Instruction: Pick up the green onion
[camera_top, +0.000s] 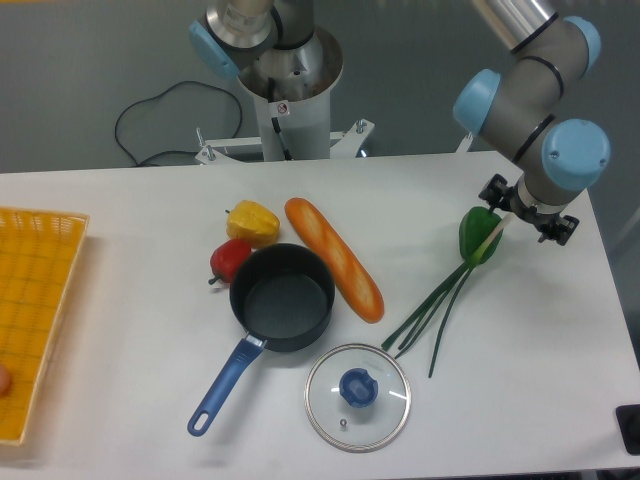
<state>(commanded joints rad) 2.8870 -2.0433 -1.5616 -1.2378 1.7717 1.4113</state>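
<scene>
Grey arm (520, 85) is bent down at 2 o'clock over the bench (150, 210); jaws are open. Green onion (440, 300) is splayed just below, pale end beside the gripper (515, 215).

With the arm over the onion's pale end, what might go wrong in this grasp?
1. The green onion's pale stem end lies across the green bell pepper, so closing there may knock or pinch the pepper instead.
2. The alignment of the gripper with the thin stem cannot be judged; a miss seems possible.
3. The stalks splay apart toward the glass lid; lifting by one end may drag them.
</scene>
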